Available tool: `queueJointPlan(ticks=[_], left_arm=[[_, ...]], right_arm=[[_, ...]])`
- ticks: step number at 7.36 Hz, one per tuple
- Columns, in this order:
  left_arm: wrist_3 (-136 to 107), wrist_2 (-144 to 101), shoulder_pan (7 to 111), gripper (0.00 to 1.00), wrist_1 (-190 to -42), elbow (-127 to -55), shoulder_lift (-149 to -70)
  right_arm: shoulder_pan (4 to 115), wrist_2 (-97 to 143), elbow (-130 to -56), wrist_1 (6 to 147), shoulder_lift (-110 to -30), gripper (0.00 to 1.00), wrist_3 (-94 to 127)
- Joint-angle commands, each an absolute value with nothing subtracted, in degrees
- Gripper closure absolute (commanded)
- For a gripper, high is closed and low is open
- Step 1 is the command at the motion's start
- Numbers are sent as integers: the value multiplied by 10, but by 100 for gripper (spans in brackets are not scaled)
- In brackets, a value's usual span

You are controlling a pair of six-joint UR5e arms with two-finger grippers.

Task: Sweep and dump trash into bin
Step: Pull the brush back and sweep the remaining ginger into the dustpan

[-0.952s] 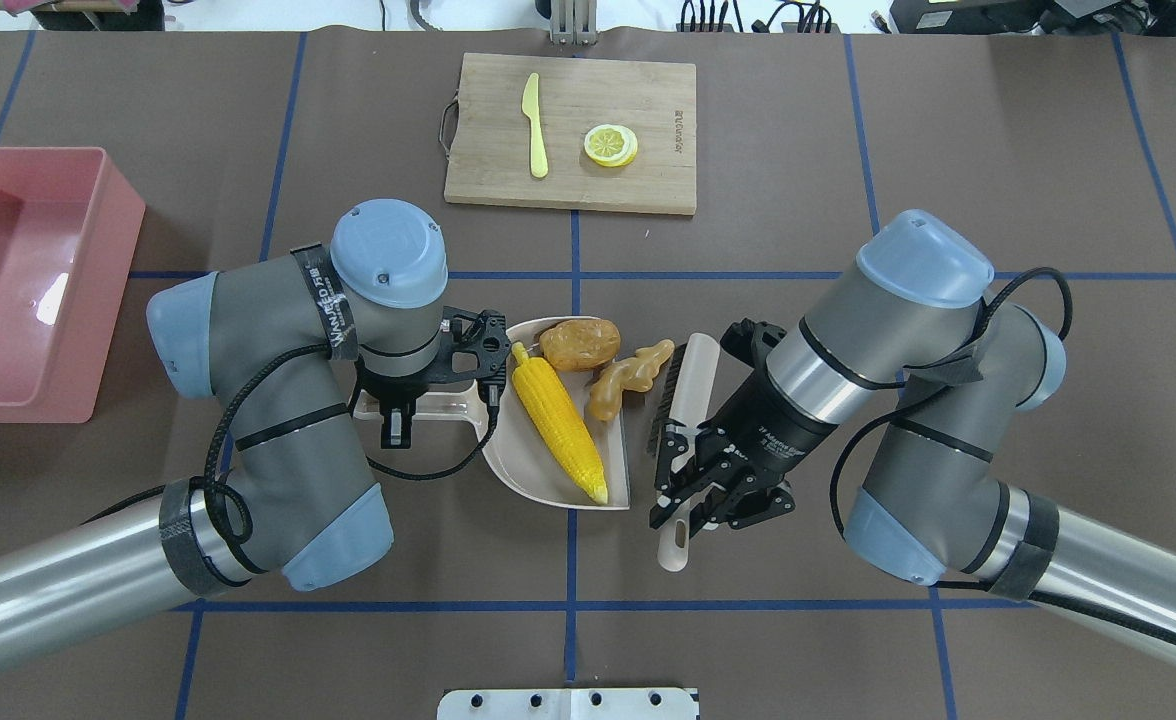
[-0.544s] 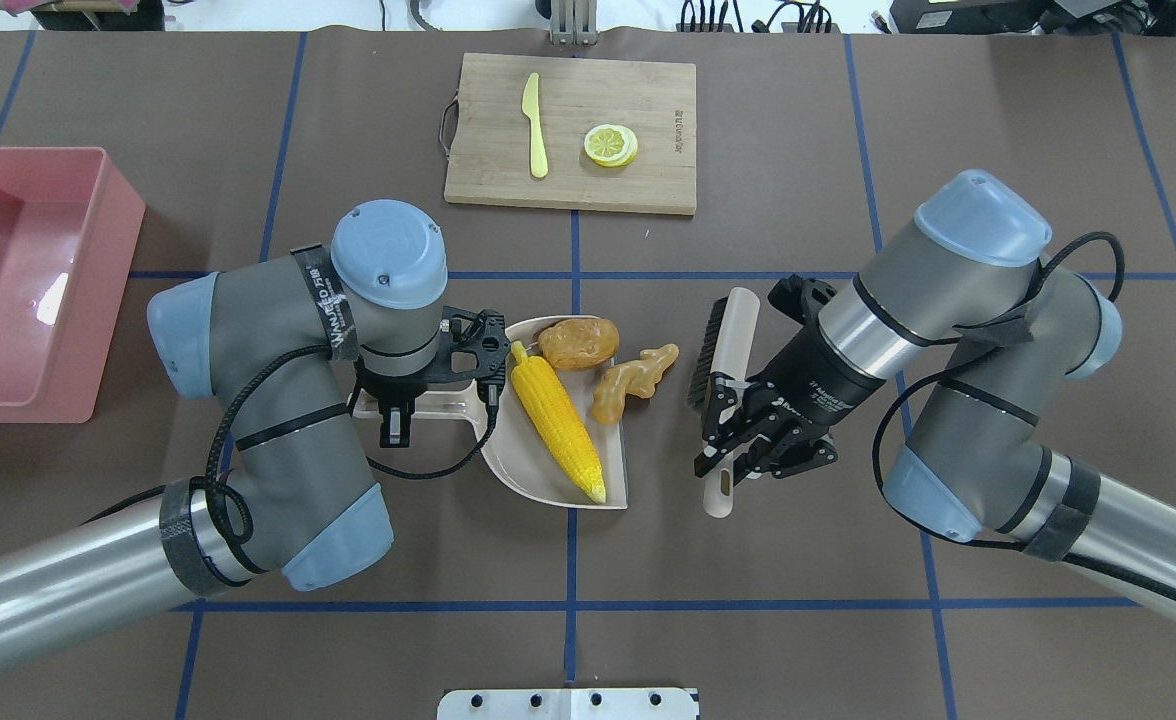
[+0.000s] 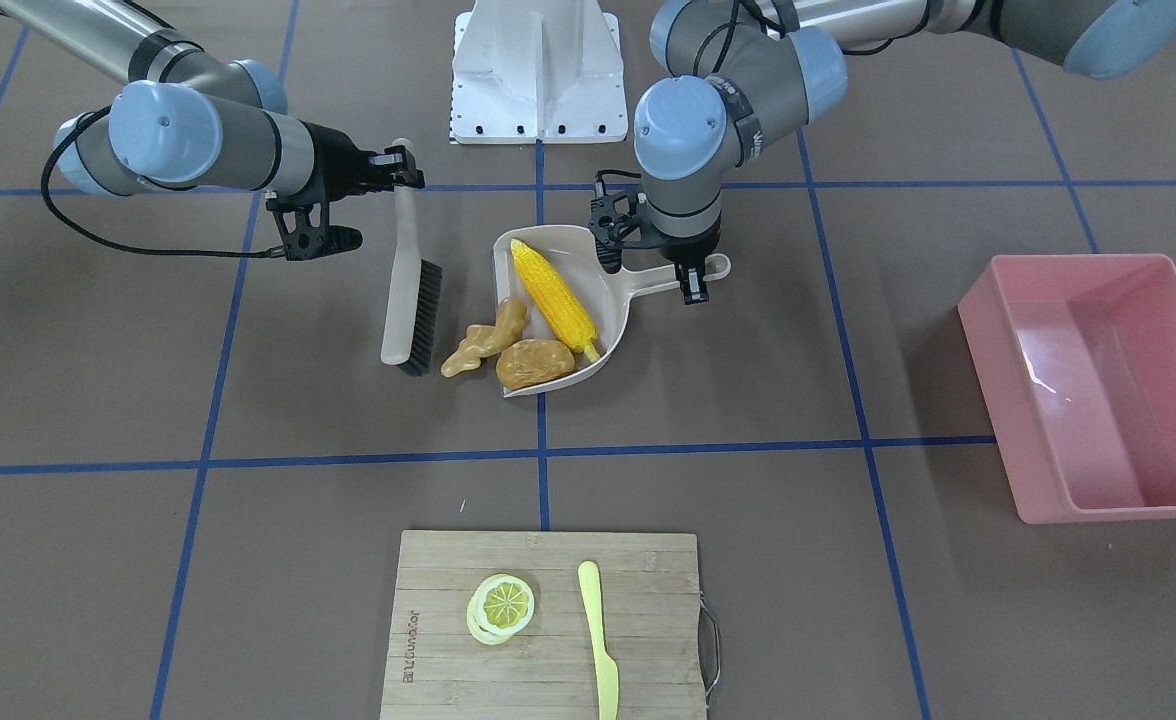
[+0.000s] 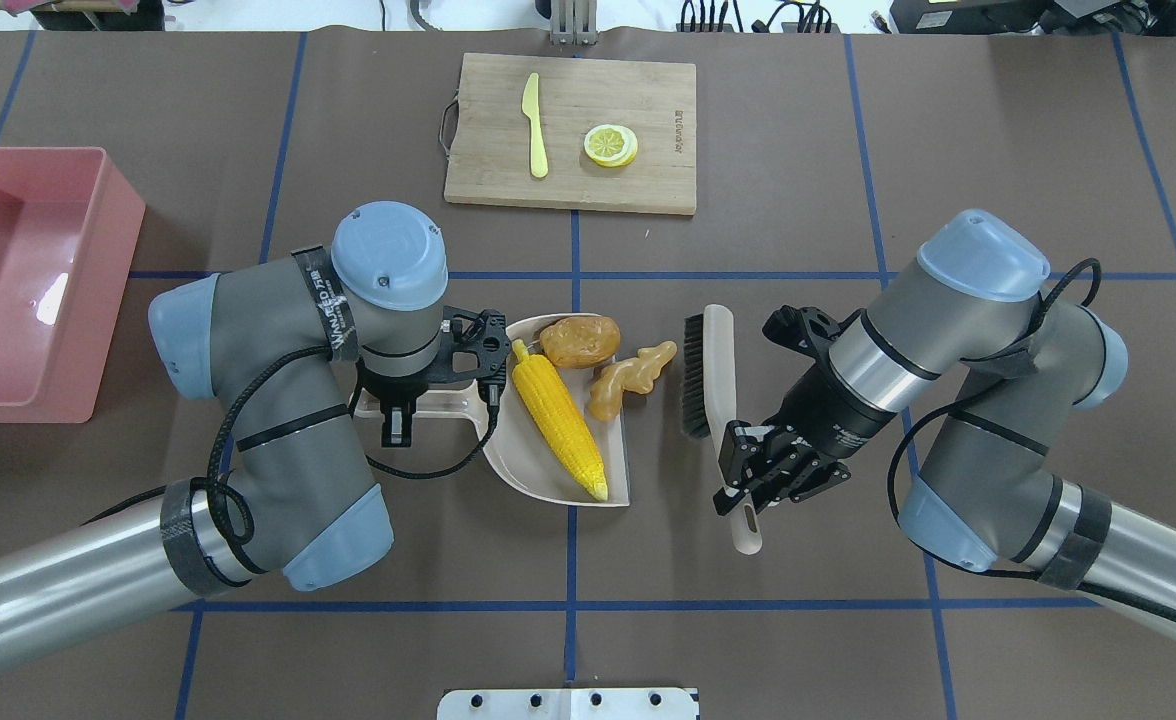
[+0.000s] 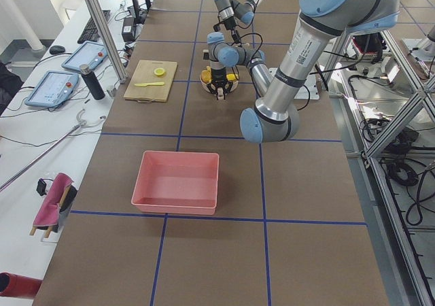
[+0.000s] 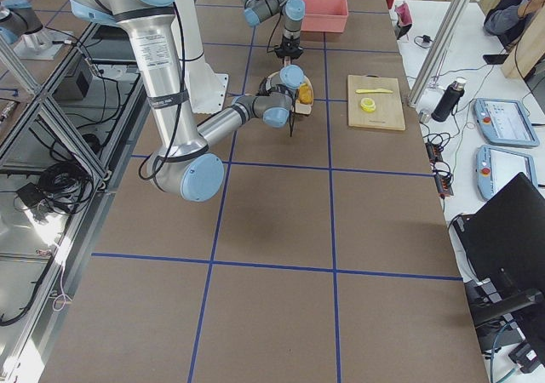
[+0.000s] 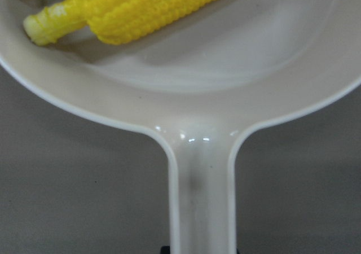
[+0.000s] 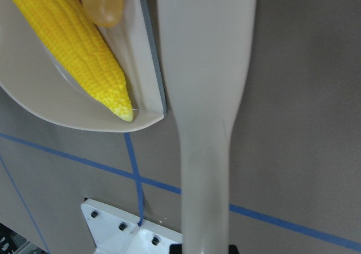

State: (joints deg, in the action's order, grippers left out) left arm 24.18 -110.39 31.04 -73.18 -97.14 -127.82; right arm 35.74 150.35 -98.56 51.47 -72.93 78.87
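- Left gripper [image 4: 398, 425] clamps the dustpan [image 4: 538, 472] by its handle; corn cob [image 4: 558, 420] lies inside.
- Right gripper [image 4: 748, 480] grips the brush [image 4: 716, 365] handle, bristles just beside the ginger root [image 4: 628, 378].

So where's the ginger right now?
In the overhead view the ginger is mid-table, at the dustpan's open edge, beside the potato, with the brush to its right.

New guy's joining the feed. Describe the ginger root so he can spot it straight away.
Find the beige dustpan in the middle of the table, its handle held by the left tool. At the pan's open edge, on the side facing the brush, lies the ginger root: tan, knobbly and branched, unlike the rounded brown potato and long yellow corn cob.
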Motion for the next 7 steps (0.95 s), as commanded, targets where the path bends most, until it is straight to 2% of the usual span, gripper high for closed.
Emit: queueJointPlan(ticks=[1, 4, 7], left_arm=[[242, -1103, 310, 100, -732, -971, -1278], [242, -1104, 310, 100, -735, -969, -1278], [242, -1104, 311, 100, -735, -972, -1278]], right_arm=[[355, 1501, -984, 515, -758, 100, 726], [363, 1494, -947, 515, -743, 100, 724], [361, 1497, -898, 517, -678, 100, 729]])
